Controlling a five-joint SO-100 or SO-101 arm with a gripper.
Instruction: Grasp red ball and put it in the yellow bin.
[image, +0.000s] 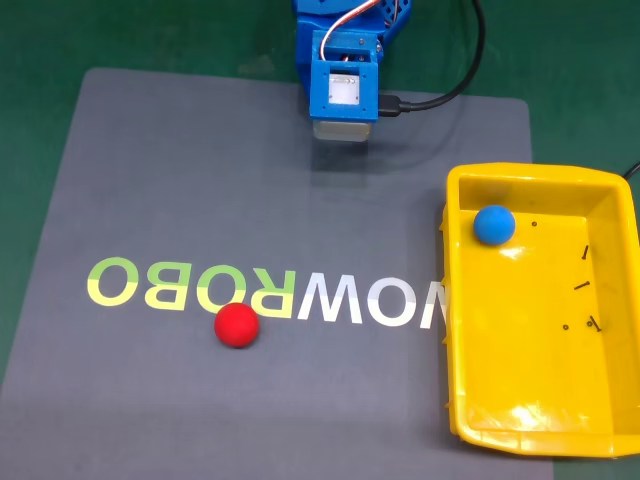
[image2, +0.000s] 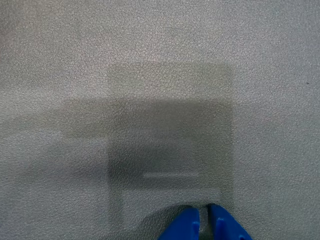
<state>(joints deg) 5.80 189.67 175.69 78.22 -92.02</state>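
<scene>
The red ball (image: 237, 326) rests on the grey mat in the fixed view, left of centre and just below the printed lettering. At the right edge sits the yellow bin (image: 545, 350), a shallow tray. The blue arm (image: 345, 85) is folded at the top centre, far from both the ball and the bin. In the wrist view my gripper (image2: 204, 221) enters from the bottom edge. Its two blue fingertips (image2: 182, 227) are nearly touching, shut with nothing between them, over bare grey mat.
A blue ball (image: 494, 224) lies in the bin's far left corner, with a few small dark screws (image: 583, 287) on the bin floor. A black cable (image: 450, 92) runs from the arm's gripper end. The grey mat (image: 150, 180) lies on a green table.
</scene>
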